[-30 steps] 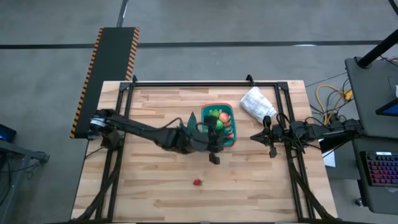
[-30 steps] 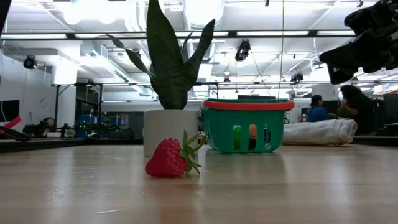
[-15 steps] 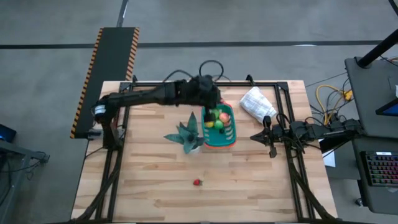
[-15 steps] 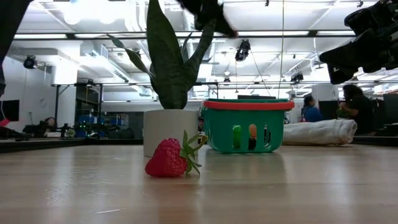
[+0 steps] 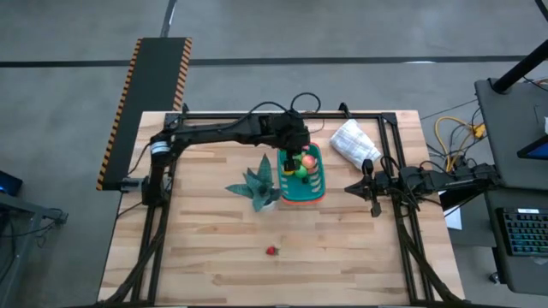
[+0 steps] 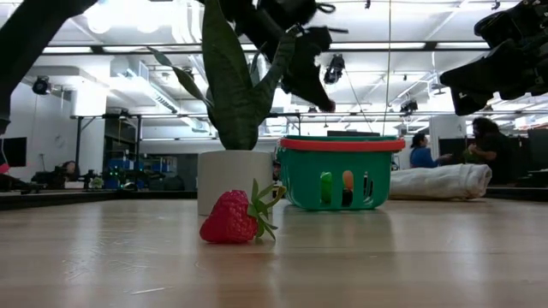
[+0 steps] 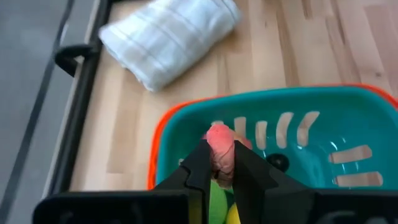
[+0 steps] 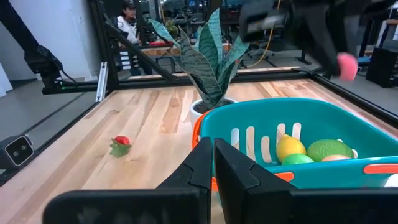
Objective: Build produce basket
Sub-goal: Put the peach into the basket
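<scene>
I have the left tool (image 7: 221, 163) above the basket (image 5: 313, 183), over the end of it nearest the white bag (image 5: 354, 143), and its fingers are pinching a small pink piece of produce (image 7: 220, 147). From the left wrist camera I see that pink piece gripped between the two dark fingertips, with the basket's teal slotted wall and orange rim directly beyond it. From the right wrist camera the same pink piece (image 8: 346, 62) shows up above the basket's rim, clear of the pieces already inside.

The basket stands upright on the table (image 5: 205, 248), just beside the potted plant (image 5: 259, 183) and between that plant and the white bag. Inside it I can make out a yellow piece (image 8: 288, 148) and a green piece (image 8: 328, 150) lying against each other, and from the table-level camera an orange piece shows through the basket's slots (image 6: 347, 183).

A red strawberry (image 5: 271, 251) with green leaves lies on the bare table, well apart from the basket on the side away from the bag.

My right tool (image 5: 351, 188) waits near the basket's side, by the table's right frame, with its fingers pressed together on nothing.
</scene>
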